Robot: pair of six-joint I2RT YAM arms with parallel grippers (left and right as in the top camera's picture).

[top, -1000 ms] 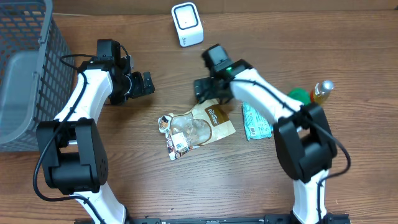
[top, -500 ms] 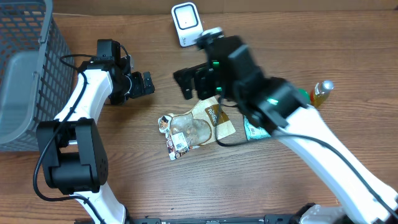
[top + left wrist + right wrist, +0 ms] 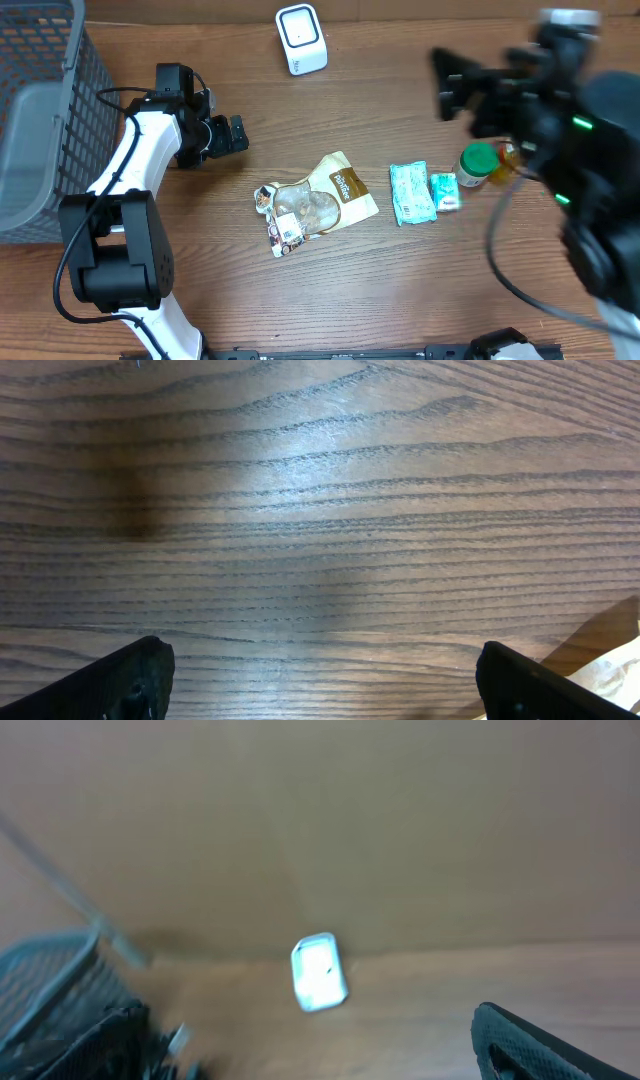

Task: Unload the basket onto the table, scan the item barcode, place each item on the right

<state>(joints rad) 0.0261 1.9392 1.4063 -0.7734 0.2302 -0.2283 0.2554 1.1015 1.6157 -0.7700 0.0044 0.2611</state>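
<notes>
1. The left arm is seen bent over the 9 o'clock side of the tabletop [image 3: 350,290]. Its white forearm runs toward 12 o'clock, and its wrist is turned toward 3 o'clock.
2. The left gripper [image 3: 228,135] is held low over bare wood with its jaws spread wide and nothing between them. In the left wrist view, only wood grain and a corner of tan packaging at 4 o'clock are seen between the fingertips.
3. The right arm is held high, close to the overhead camera, on the 2 o'clock side, and is shown large and blurred.
4. The right gripper [image 3: 462,88] is pointed toward 9 o'clock with its jaws spread apart and empty. In the right wrist view it is aimed toward the far edge of the tabletop.
5. The scanner [image 3: 301,38], a white unit with a dark-framed window, is set at the 12 o'clock edge.
6. The pouch [image 3: 315,203] is laid flat at the centre, at 6 o'clock from the scanner and well apart from both grippers. Its brown label carries print too small to be read.
7. Two teal packets [image 3: 412,193] are laid at 3 o'clock of the pouch, with a green-capped bottle [image 3: 478,165] just beside them. Their print is not legible.
8. A grey basket [image 3: 40,120] is placed at 10 o'clock.
</notes>
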